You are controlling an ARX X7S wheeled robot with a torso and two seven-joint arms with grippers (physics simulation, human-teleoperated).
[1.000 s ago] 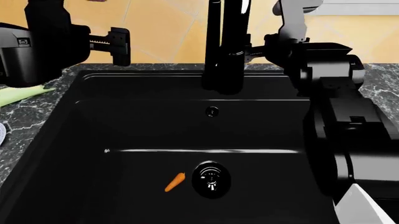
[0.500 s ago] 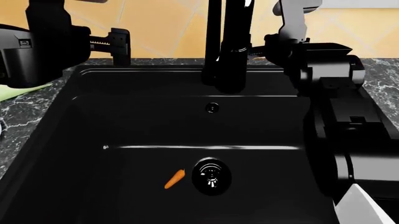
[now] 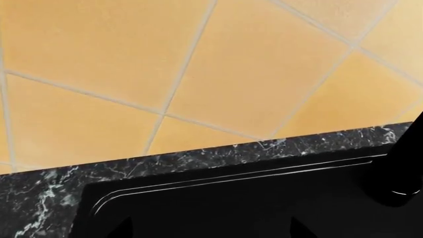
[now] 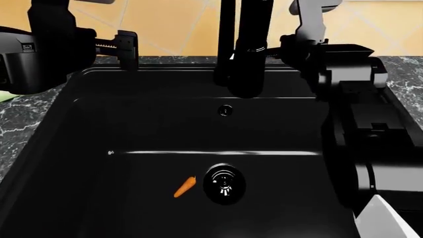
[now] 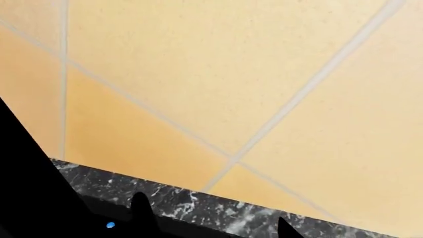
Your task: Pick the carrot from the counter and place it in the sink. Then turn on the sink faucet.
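Note:
The tiny orange carrot (image 4: 185, 187) lies on the floor of the black sink (image 4: 165, 129), just left of the round drain (image 4: 225, 184). The black faucet (image 4: 244, 49) rises at the middle of the sink's back rim. My left gripper (image 4: 126, 47) hangs open and empty over the sink's back left corner; in the left wrist view (image 3: 208, 233) its tips stand wide apart. My right gripper (image 4: 281, 49) is open and empty just right of the faucet column. In the right wrist view (image 5: 211, 223) the faucet (image 5: 26, 188) is close beside one fingertip (image 5: 140, 208).
The dark marble counter (image 4: 26, 124) surrounds the sink, with a sliver of pale green vegetable (image 4: 5, 94) at the far left. An orange tiled wall (image 4: 178, 25) stands behind. The overflow hole (image 4: 225, 110) is in the sink's back wall.
The sink and counter have shifted slightly up in the head view, and the green vegetable has slid almost out at the left. Both arms hold the same place in view. The carrot lies unmoved.

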